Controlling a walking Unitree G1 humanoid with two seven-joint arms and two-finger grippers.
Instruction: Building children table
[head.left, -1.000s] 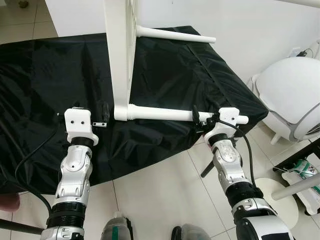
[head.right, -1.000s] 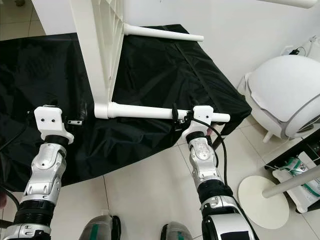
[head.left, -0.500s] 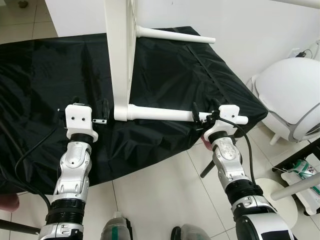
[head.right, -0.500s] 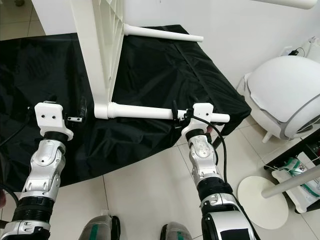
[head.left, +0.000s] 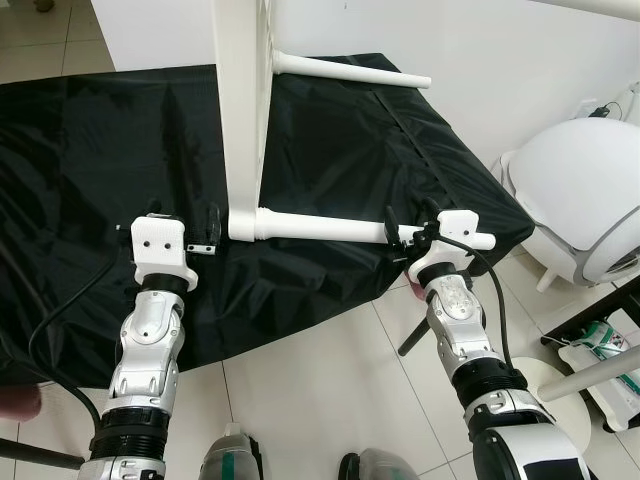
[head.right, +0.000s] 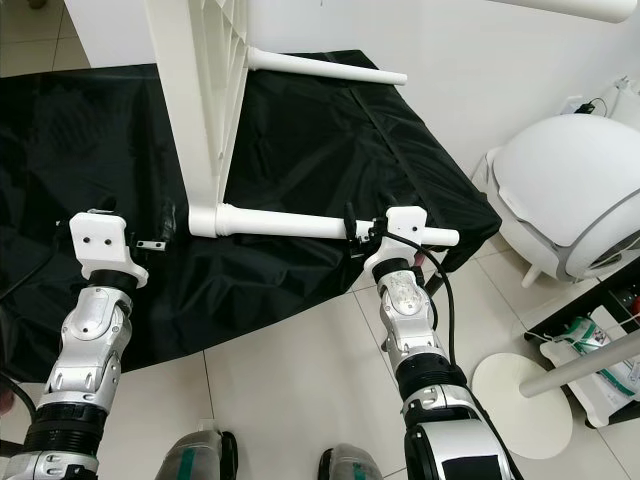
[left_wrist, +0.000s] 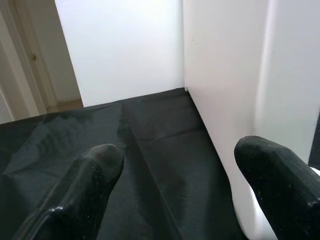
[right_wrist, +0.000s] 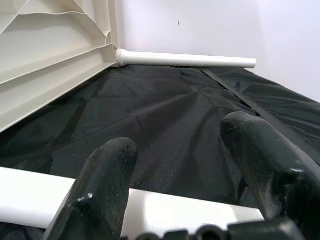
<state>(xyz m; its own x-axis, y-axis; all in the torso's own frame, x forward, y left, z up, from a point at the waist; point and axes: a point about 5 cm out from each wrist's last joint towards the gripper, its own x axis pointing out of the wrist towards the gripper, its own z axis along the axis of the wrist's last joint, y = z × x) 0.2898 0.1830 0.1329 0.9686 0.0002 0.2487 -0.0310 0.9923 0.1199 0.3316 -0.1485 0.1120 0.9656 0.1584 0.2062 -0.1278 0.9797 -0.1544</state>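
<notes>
The right end effector (head.left: 410, 232) sits with its fingers spread wide over the near white table leg (head.left: 325, 227), not pinching it; the left end effector (head.left: 182, 232), fingers also apart, hovers just beside the upright white tabletop panel (head.left: 240, 110); the far table leg (head.left: 350, 70) juts out over the black-draped counter (head.left: 90, 150).

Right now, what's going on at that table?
The white tabletop stands on edge on the black cloth, with two white legs sticking out toward the robot's right. The right tool is held over the nearer leg near its free end, fingers open. The left tool hovers open beside the tabletop's lower corner, holding nothing.
</notes>
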